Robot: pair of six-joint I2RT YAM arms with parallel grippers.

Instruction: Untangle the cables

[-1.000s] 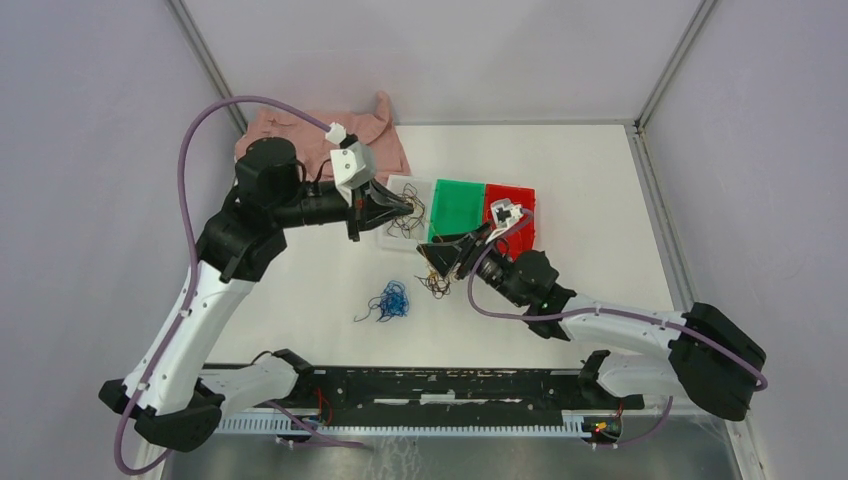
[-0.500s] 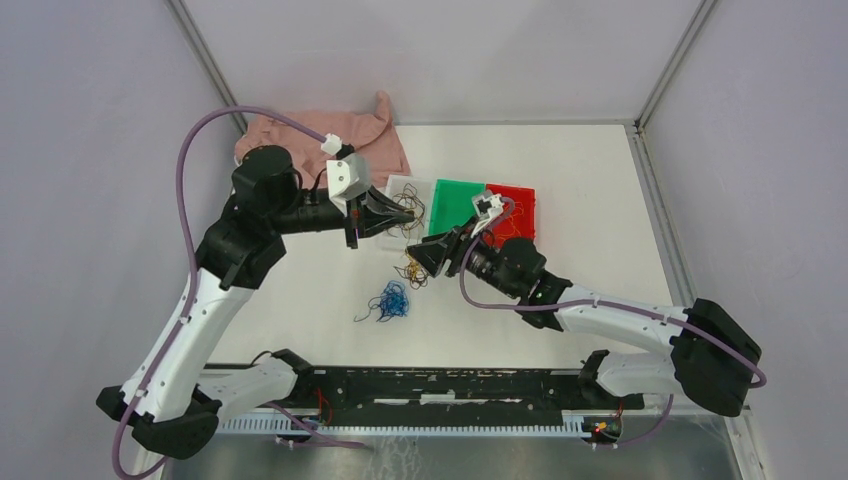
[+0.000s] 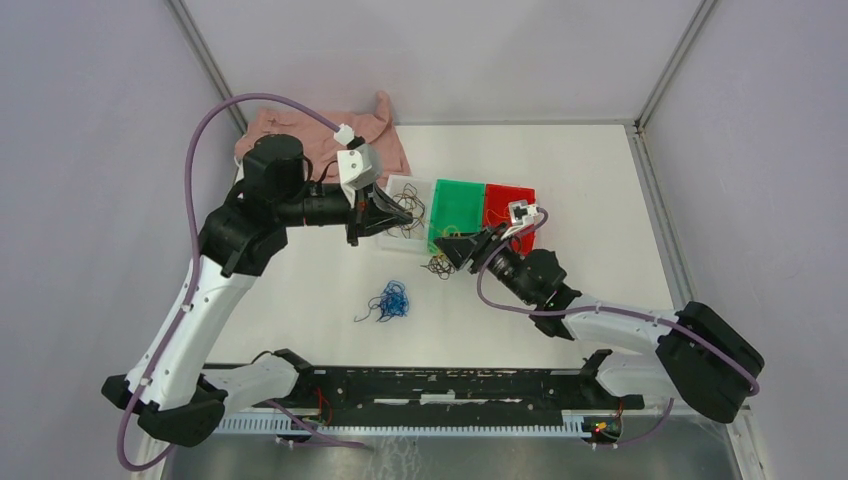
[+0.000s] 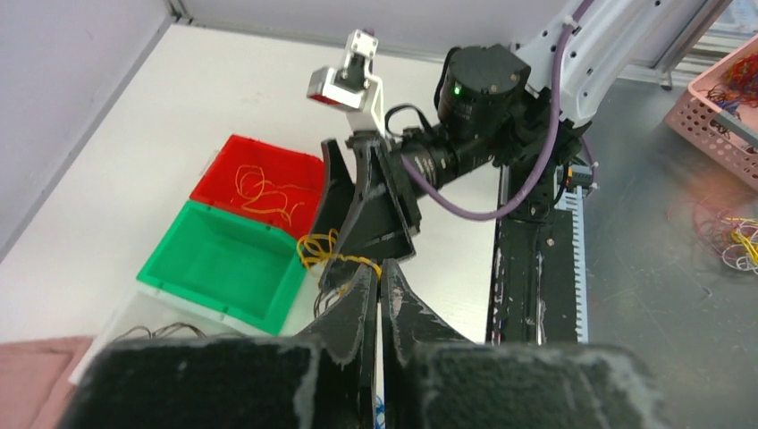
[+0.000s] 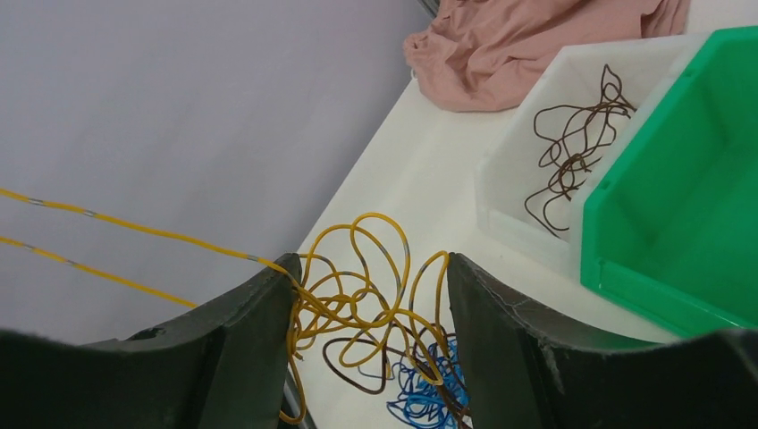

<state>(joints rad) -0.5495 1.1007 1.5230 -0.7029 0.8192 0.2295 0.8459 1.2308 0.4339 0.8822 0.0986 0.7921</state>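
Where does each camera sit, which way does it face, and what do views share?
Top external: above and behind the bases, looking down on the table; both arms, left tool and right tool show.
Left wrist: on the left arm, looking past its own fingers at the right tool, green bin and red bin.
Right wrist: on the right arm, looking between its own fingers toward the white bin and pink cloth.
Shared: both wrist views show the green bin and yellow cable.
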